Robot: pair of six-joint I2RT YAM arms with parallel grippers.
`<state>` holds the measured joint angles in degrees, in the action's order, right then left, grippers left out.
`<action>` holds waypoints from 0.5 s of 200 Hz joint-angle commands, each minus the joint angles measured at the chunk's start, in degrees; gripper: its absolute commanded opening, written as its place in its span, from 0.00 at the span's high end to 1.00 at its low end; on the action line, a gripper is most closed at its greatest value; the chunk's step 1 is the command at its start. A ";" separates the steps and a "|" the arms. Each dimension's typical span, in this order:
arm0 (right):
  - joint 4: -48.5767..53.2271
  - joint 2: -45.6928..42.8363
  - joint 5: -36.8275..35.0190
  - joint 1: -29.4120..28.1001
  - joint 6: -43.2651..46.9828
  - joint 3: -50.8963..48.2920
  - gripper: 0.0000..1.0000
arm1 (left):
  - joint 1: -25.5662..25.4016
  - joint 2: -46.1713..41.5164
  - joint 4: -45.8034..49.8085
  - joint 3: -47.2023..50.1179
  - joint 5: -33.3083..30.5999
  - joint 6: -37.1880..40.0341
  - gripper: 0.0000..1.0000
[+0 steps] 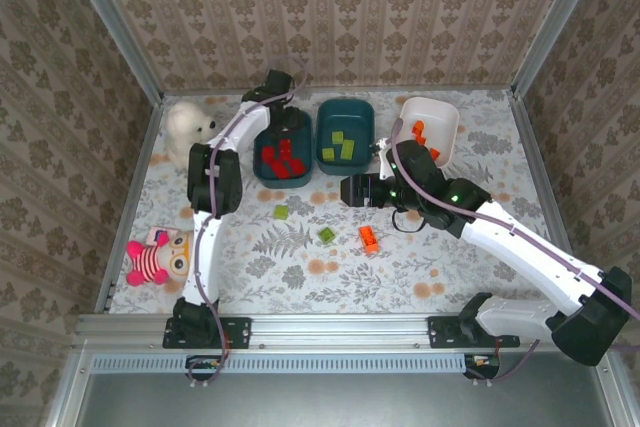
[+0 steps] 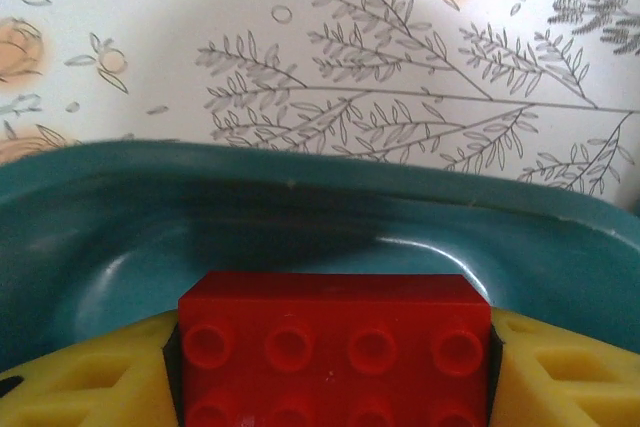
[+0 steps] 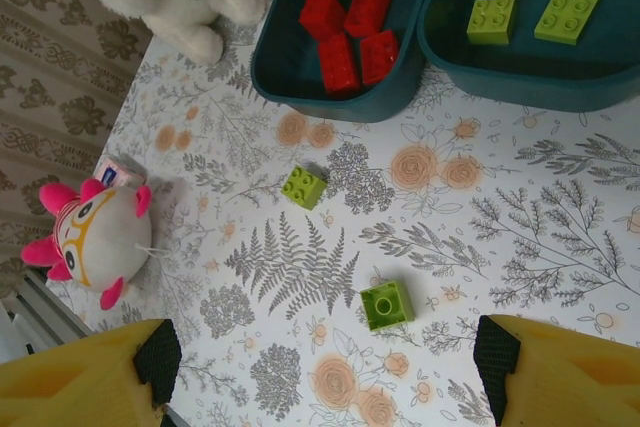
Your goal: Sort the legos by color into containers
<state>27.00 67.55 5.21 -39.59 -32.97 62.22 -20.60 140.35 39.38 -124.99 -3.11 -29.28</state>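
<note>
Left gripper (image 2: 330, 402) clamped on small red studded plastic brick (image 2: 335, 322) inside far-left dark teal plastic tub (image 2: 100, 237), release looks due; right gripper (image 3: 328, 355) spread empty above loose light green brick (image 3: 384, 304) mid-table, probably next pick.

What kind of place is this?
Probably a robot practice booth, not a playroom: wallpapered panels box in a flowery table, and the left arm and right arm are bolted to its metal rail.

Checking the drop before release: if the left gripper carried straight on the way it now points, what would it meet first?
The left gripper, closed on a red brick, points into the dark teal tub. The tub's curved inner wall and floor look first in line, though depth is hard to judge.
</note>
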 commanded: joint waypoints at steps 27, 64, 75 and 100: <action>3.17 2.24 -0.41 0.59 0.51 1.97 0.19 | -0.75 1.09 5.08 -2.19 0.32 -0.66 0.31; 5.99 5.14 -1.11 -0.08 3.07 3.94 0.20 | -0.93 -3.99 5.10 0.56 -0.49 -1.07 0.22; 6.70 6.56 -1.72 -0.82 4.14 5.01 0.20 | -0.93 -6.30 5.20 1.02 -0.34 -1.10 0.19; 8.19 11.67 -3.07 -4.06 5.28 8.82 0.21 | -0.93 -12.61 5.44 2.35 -0.12 -1.40 0.17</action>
<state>32.38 75.11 4.34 -40.64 -30.28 66.76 -21.41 137.64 43.75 -123.44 -2.94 -30.04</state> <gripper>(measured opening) 0.792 0.826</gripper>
